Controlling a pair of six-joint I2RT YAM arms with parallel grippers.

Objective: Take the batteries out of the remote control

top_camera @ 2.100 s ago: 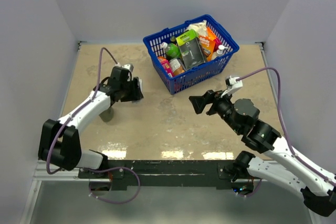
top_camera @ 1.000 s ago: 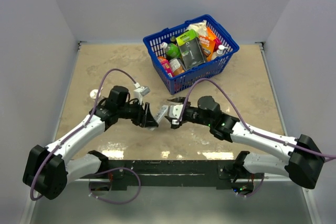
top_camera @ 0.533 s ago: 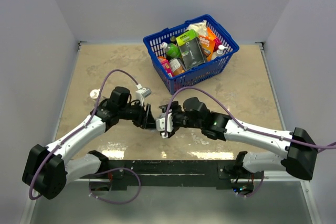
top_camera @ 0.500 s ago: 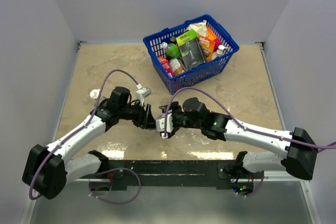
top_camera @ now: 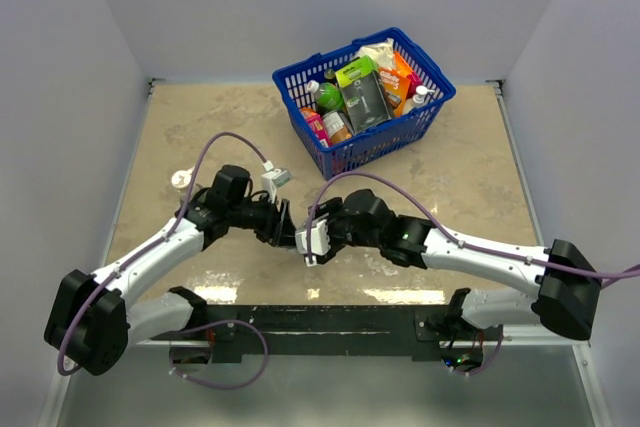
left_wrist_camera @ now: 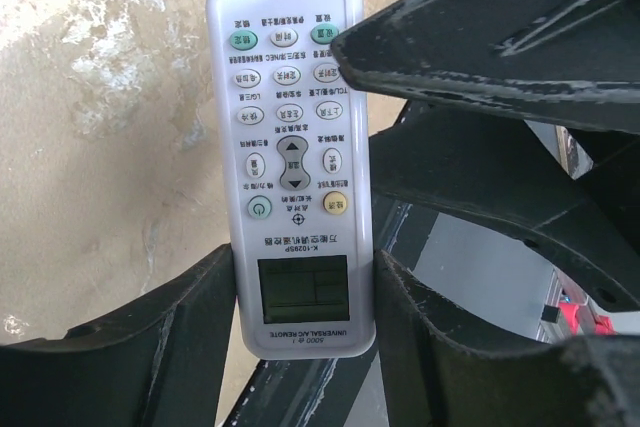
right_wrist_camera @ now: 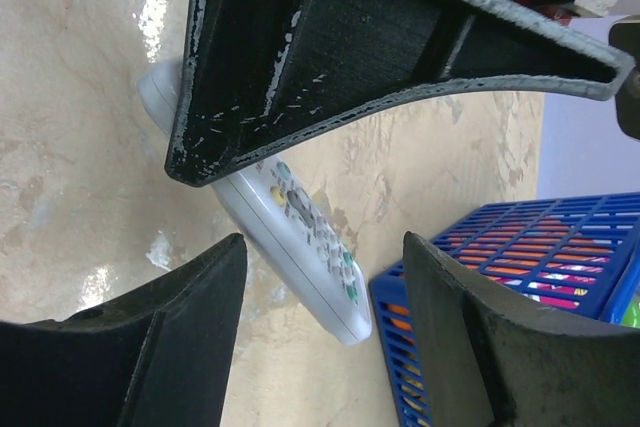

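Closing the gap of a second ago, the right gripper [top_camera: 312,243] has slid leftward until it meets the left gripper [top_camera: 290,229] nose to nose above the near middle of the table [top_camera: 200,127], where the white remote control [top_camera: 305,241] shows as a pale sliver between them; the blue basket [top_camera: 345,157] of groceries sits well behind

From the left wrist, the remote control [left_wrist_camera: 290,157] stands lengthwise with its buttons and small display facing the camera, its battery side hidden. The left fingers [left_wrist_camera: 150,347] clamp its display end from both long sides, holding it clear of the tabletop. One dark finger of the right gripper [left_wrist_camera: 480,57] crosses the remote's upper right corner

From the right wrist, the remote [right_wrist_camera: 300,247] slants across the middle distance, button side up. A finger of the left gripper [right_wrist_camera: 330,57] covers part of its upper half. The right fingers [right_wrist_camera: 130,357] stand apart in the foreground with nothing gripped between them, and a corner of the basket [right_wrist_camera: 480,257] shows through the gap
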